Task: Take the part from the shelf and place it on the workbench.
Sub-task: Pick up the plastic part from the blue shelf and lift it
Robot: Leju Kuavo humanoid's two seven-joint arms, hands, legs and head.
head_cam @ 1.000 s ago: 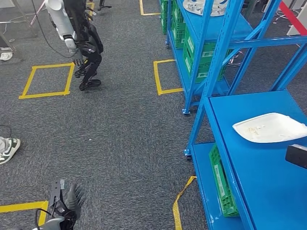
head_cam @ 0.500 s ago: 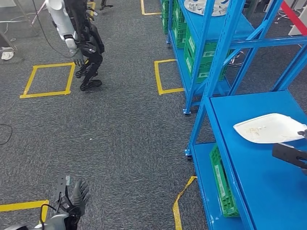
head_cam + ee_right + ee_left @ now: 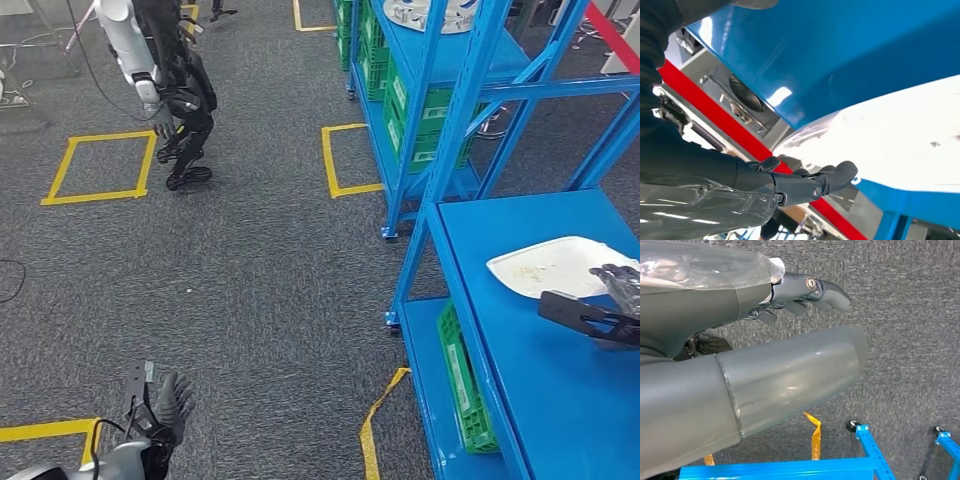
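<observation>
Right hand (image 3: 620,290) first: from the head view I see it has come in from the picture's right edge over the last second and now hovers at the near edge of the white part (image 3: 555,265), which lies flat on the blue shelf (image 3: 528,390). Its fingers look spread and hold nothing, so I read it as open and not yet gripping. Down at the lower left, my left hand (image 3: 172,405) hangs over the grey carpet with fingers apart, empty, shifted only slightly since a second ago.

From the left wrist view, the left hand (image 3: 806,292) shows dark fingers stretched out over carpet, nothing between them.

From the right wrist view, the right hand (image 3: 817,182) reaches with fingers extended just beside the rim of the white part (image 3: 904,145), the blue shelf (image 3: 828,55) surface beyond it. Whether a fingertip touches the rim I cannot tell.

I judge the reach nearly finished; the grasp is next, and the part's thin, shallow edge may slide rather than lift.
</observation>
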